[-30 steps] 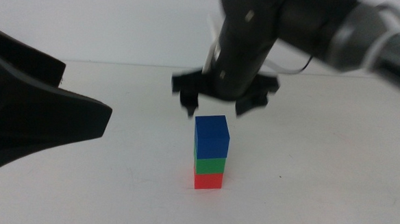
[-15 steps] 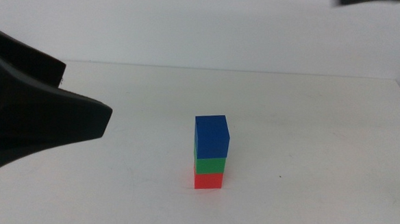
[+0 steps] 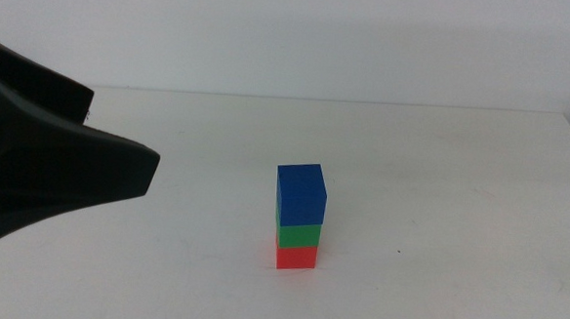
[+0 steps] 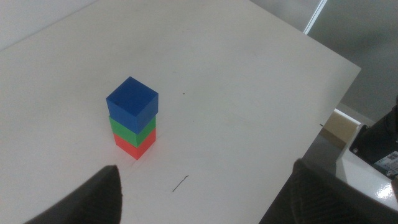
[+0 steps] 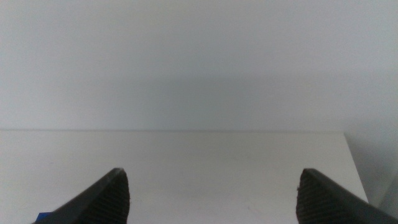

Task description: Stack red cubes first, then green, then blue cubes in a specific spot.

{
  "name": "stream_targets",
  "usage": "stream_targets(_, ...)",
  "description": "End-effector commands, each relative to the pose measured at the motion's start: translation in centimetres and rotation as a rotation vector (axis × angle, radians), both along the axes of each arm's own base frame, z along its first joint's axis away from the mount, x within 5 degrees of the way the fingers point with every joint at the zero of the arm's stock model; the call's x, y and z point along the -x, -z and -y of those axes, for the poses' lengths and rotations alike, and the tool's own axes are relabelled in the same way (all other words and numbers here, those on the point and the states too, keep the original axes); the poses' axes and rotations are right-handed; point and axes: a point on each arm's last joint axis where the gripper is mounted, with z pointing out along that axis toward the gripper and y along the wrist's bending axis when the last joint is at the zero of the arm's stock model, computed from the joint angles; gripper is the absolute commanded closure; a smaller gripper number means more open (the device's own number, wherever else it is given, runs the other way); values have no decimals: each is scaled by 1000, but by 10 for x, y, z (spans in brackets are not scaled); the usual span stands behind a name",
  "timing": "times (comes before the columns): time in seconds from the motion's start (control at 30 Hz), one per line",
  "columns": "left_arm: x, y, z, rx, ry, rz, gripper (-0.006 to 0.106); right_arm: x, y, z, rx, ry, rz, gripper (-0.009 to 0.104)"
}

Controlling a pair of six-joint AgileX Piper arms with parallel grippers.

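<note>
Item 1, nearest me: left gripper, parked high and well to the left of the stack, jaws spread wide with nothing between them. In the middle view its dark body fills the left edge.

Item 2: the stack, my landmark. The red cube sits on the white table, the green cube on the red, the blue cube on top. All three touch and stand free of either tool. The left wrist view shows the same order (blue, green, red), with faces roughly aligned. I judge the stacking done.

Item 3: a short dark mark on the table, just beside the stack on the near side.

Item 4, on the near side of the stack, to the right: right gripper, raised and looking across the far tabletop, jaws wide apart and empty. A sliver of blue shows at its view's lower edge.

Risks: the column is narrow and tall; I reckon a careless sweep by the left arm, or a jolt to the table, would topple it.

Writing: none legible. A pale object off the table edge may carry a label, too blurred to read.
</note>
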Motion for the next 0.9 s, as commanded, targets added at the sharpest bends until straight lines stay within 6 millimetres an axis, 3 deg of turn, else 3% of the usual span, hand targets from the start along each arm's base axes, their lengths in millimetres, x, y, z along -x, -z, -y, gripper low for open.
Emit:
stream_targets(0.0, 1, -11, 2, 73, -3, 38, 8, 5, 0, 1, 2, -32, 146, 17)
stream_targets(0.13, 1, -11, 2, 73, -3, 38, 8, 3, 15, -2, 28, -70, 143, 17)
stream_targets(0.53, 1, -11, 2, 73, -3, 38, 8, -1, 18, -1, 58, -64, 144, 17)
stream_targets(0.7, 17, 0, -29, 195, -347, 281, 8, -1, 18, -1, 58, -64, 144, 17)
stream_targets(0.87, 32, 34, -65, 216, -739, 495, 8, -1, 18, -1, 57, -64, 143, 17)
